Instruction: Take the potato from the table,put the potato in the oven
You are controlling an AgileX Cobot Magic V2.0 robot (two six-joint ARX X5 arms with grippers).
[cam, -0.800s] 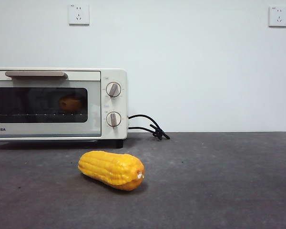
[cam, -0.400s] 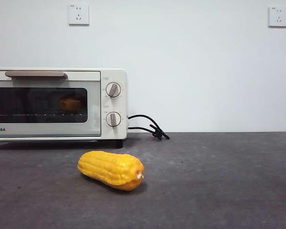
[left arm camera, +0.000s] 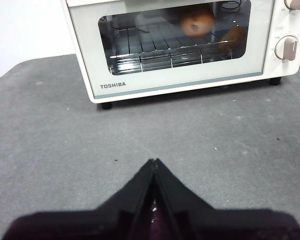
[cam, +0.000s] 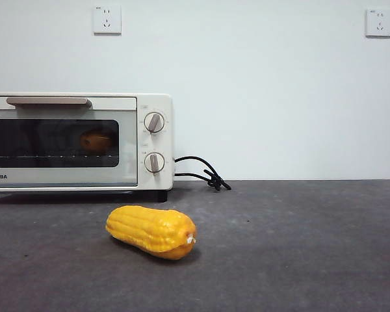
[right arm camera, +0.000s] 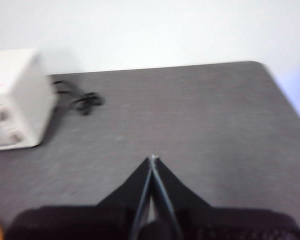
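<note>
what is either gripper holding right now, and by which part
Nothing is held. The left gripper and right gripper are both shut on nothing; the small orange-brown potato sits inside the cream-white oven.

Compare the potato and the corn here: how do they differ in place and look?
The potato sits inside the shut oven, on its rack behind the glass; the corn lies out on the table. The potato is orange-brown and smooth; the corn is bright yellow and ridged. The corn looks longer. Neither is held.

Cream oven (cam: 78, 140), yellow corn (cam: 152, 231), mottled grey table (cam: 299, 247).
</note>
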